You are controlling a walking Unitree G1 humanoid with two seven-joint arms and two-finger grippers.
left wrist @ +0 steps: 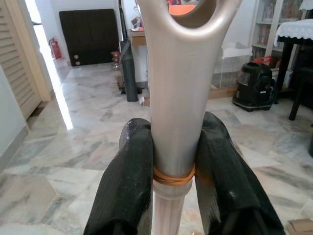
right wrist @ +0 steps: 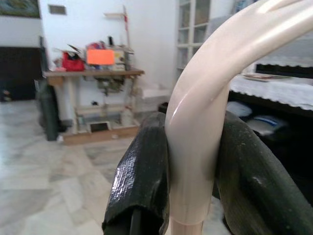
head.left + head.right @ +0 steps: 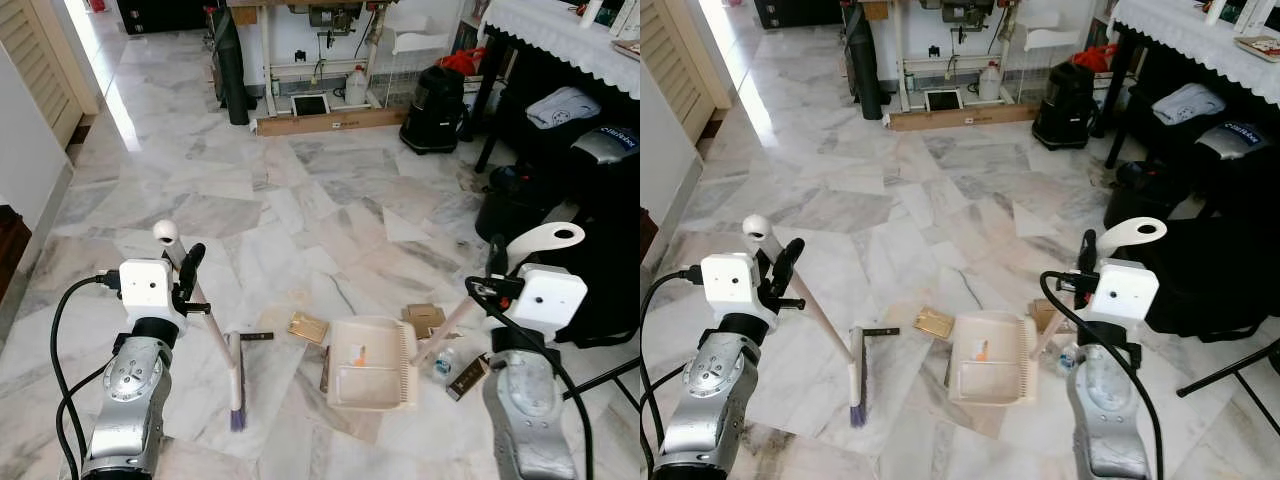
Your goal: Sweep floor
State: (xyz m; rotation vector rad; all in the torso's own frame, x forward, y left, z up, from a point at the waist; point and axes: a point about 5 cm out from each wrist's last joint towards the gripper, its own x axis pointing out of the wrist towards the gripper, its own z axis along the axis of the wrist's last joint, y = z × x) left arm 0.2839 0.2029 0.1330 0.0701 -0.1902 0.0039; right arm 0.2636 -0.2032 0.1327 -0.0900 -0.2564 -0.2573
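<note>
Plainly, left tool (image 1: 173, 171) clamps broom handle (image 1: 176, 98); right tool (image 2: 193, 171) clamps dustpan handle (image 2: 205, 107); no legible writing.

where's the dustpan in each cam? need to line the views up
Left eye: dustpan, lower centre on the marble floor.
Right eye: dustpan, lower centre, shifted leftward.
Left wrist: not in it; the left pincer grips the broom handle.
Right wrist: its curved handle, clamped by the right pincer.
Shared landmark: black vacuum cleaner.

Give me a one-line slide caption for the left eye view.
Left gripper holds a broom, right gripper a dustpan, scraps scattered on the marble floor.
</note>
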